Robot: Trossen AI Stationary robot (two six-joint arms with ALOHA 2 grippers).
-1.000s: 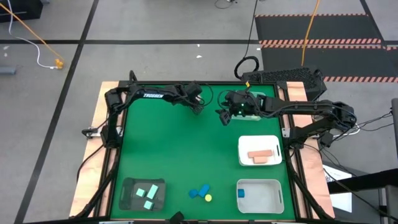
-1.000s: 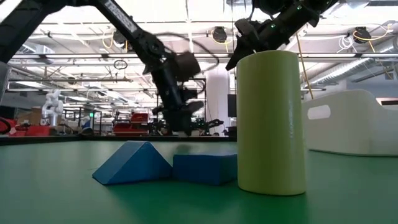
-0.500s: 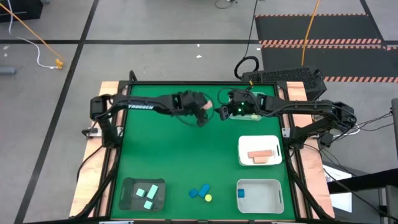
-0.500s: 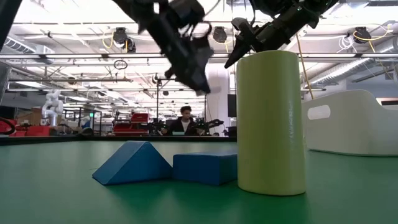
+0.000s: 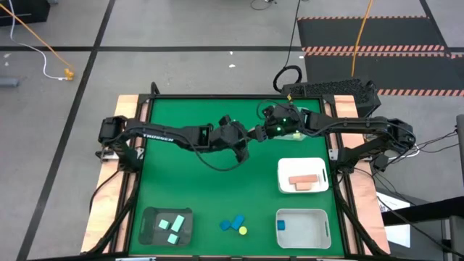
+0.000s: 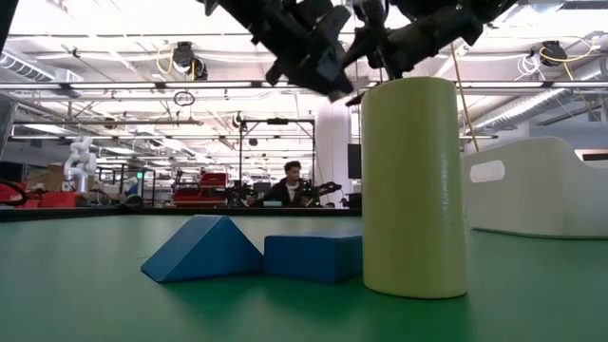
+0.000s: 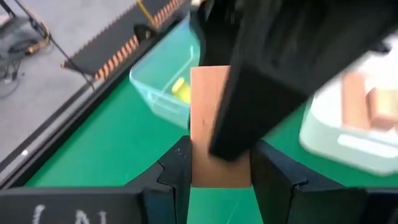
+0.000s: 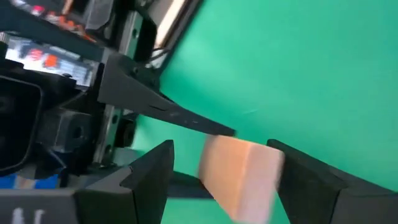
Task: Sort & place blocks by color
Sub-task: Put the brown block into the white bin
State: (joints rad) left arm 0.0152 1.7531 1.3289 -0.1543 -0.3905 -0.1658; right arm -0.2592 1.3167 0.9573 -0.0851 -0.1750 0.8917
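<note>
Left end effector (image 7: 214, 168) clamped on a pink block (image 7: 211, 127), raised above the middle of the green table (image 5: 188, 181). Right end effector (image 5: 255, 133) touching the same block, fingers spread on either side. Nearby: white tray (image 5: 284, 172) holding pink blocks (image 5: 304, 181); blue blocks (image 6: 252, 254) and yellow cylinder (image 6: 414, 185) at the table's front.

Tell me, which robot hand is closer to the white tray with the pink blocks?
Right. The right gripper hovers next to the left one, only slightly nearer the white tray; the left gripper, holding a pink block, is farther toward the table's middle.

Salmon block (image 7: 214, 143) partly hidden behind dark finger; blurred in right wrist view.
</note>
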